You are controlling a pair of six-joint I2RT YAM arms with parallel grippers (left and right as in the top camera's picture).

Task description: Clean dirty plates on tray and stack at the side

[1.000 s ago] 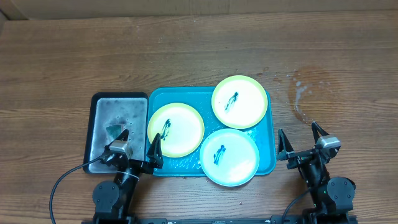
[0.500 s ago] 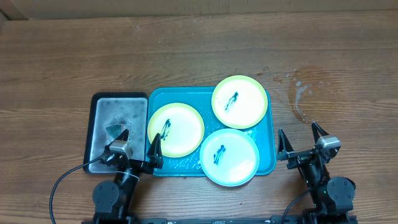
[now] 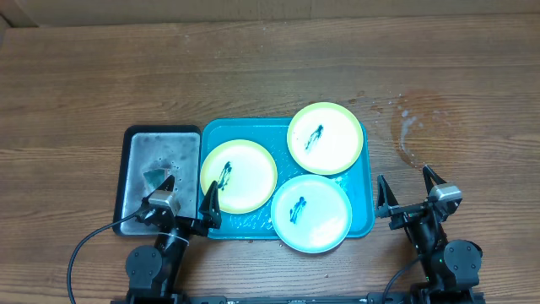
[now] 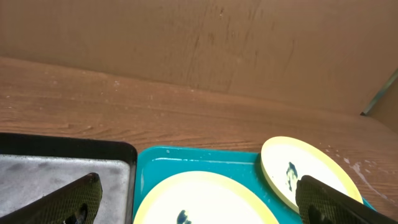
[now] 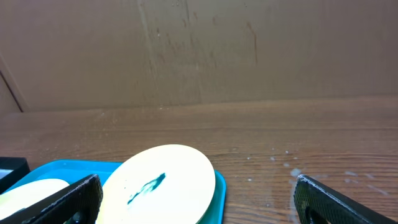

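Observation:
The teal tray [image 3: 226, 132] lies at the front middle of the table with three plates in it, each bearing a dark blue smear. One yellow-green plate [image 3: 239, 176] is at its left, a second yellow-green plate [image 3: 325, 138] leans on the far right rim, and a pale blue-white plate [image 3: 310, 213] overhangs the near rim. My left gripper [image 3: 190, 187] stands open at the tray's near left corner, holding nothing. My right gripper [image 3: 405, 179] stands open over bare table to the right of the tray. The left wrist view shows the left plate; the right wrist view shows the far plate [image 5: 161, 186].
A black-rimmed grey metal tray [image 3: 135, 139] sits left of the teal one, wet, with a small greenish piece [image 3: 154, 176] in it. A pale wet stain [image 3: 409, 127] marks the wood at right. A cardboard wall [image 3: 253, 10] closes the far side.

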